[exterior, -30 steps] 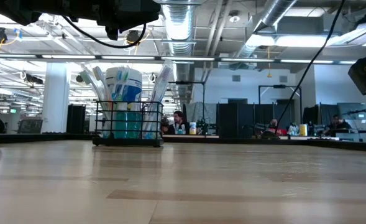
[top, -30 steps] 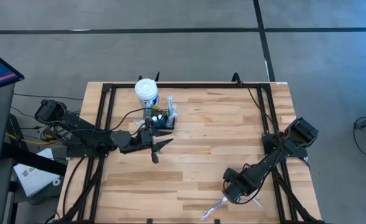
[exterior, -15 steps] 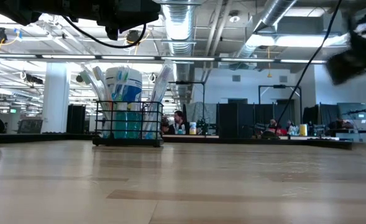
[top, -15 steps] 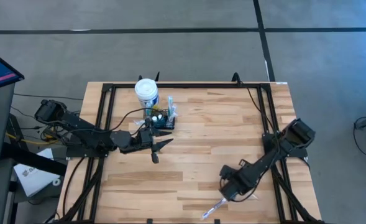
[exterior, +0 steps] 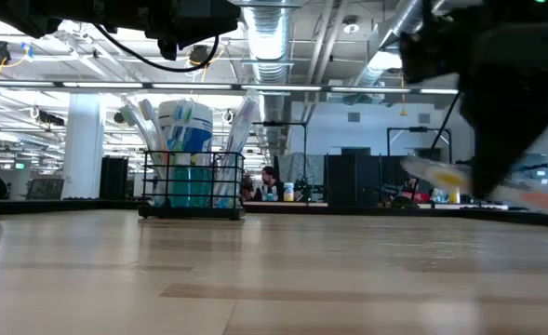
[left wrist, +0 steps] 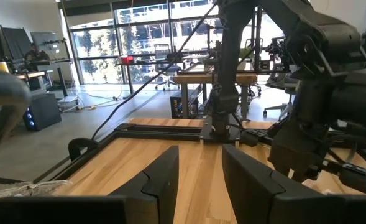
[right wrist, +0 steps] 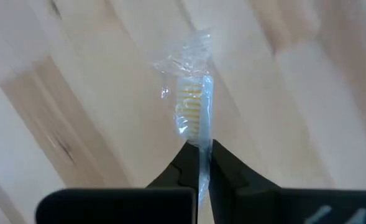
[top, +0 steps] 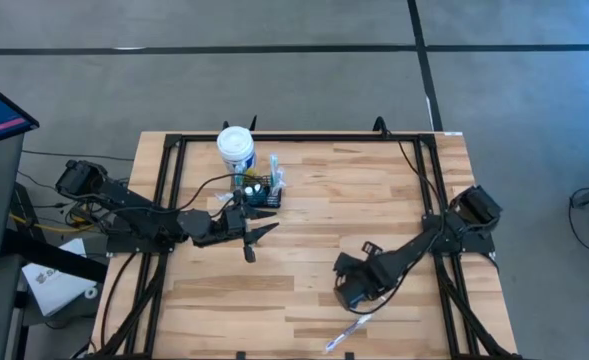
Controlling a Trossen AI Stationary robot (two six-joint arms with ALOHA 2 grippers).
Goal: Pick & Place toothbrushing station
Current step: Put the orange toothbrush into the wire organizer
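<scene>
- High view shows the light wooden table (top: 314, 200) with a black metal frame (top: 304, 138) along its edges, and both dark arms over it.
- The left gripper (top: 257, 237) is near the middle of the table, just in front of the caddy, and its two dark fingers (left wrist: 164, 177) stand apart with nothing between them.
- The right gripper (top: 348, 297) is in the front right part of the table; its fingers (right wrist: 186, 165) are closed on a wrapped toothbrush with yellow bristles (right wrist: 194, 109).
- The white blue-labelled tub (top: 236, 147) stands at the back left.
- The toothbrushing station, a small black wire caddy (top: 260, 190), stands just beside the tub, holding upright toothbrushes (exterior: 241, 121).
</scene>
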